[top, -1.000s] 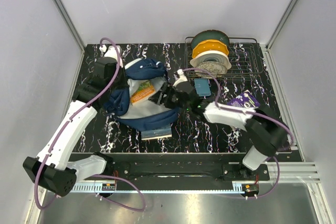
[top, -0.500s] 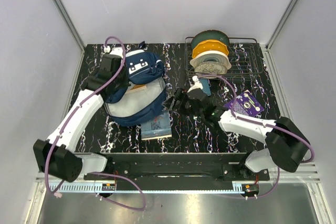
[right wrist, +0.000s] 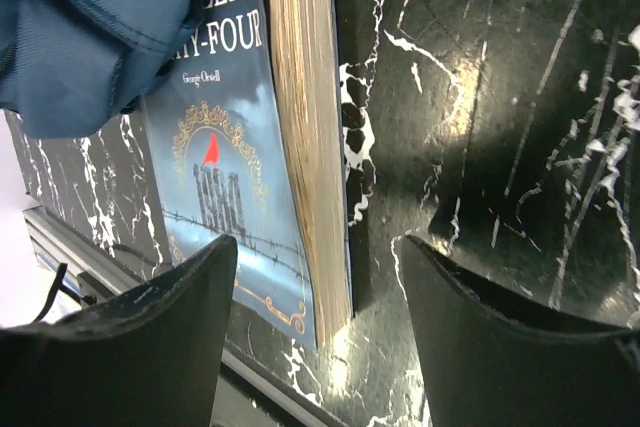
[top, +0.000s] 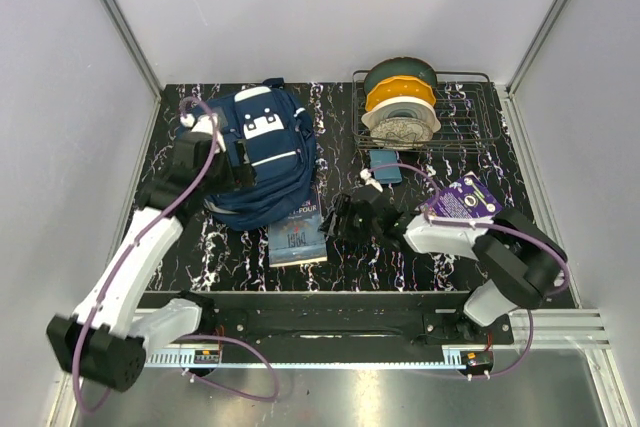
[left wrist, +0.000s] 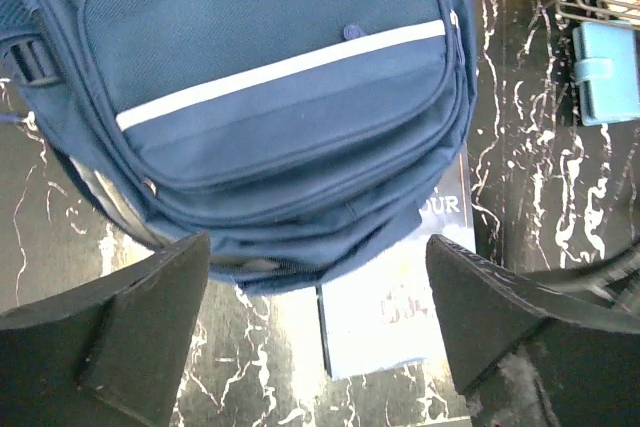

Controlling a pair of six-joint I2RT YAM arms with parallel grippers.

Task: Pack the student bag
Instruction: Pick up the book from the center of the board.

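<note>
Book (top: 297, 239) seen unpacked at tabletop's (top: 365, 265) near edge, partly under student bag (top: 262, 152); left gripper (left wrist: 318, 242) and right gripper (right wrist: 318, 244) with jaws parted; grasp of book judged next.

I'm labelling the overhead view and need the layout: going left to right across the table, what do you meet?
student bag → book → right gripper → small blue case → purple packet
</note>
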